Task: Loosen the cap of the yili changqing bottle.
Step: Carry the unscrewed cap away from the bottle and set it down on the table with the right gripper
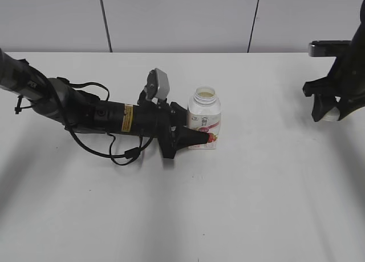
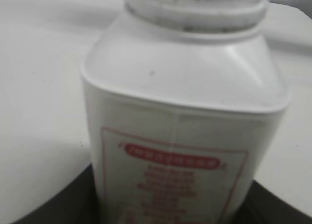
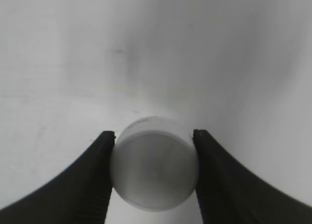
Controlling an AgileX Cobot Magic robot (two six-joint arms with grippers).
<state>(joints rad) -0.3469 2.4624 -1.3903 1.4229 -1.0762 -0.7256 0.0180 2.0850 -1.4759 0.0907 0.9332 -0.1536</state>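
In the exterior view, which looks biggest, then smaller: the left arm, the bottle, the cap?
1. Left arm, by far the longest.
2. The bottle, held by the left gripper.
3. The cap, a small white bit in the right gripper, mostly hidden.

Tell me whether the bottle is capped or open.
Open. The bottle's neck is bare, and the right hand holds the cap off to the side.

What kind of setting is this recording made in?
Probably a lab test bench: a bare white table, a plain panelled wall behind, and just one opened bottle between two robot arms.
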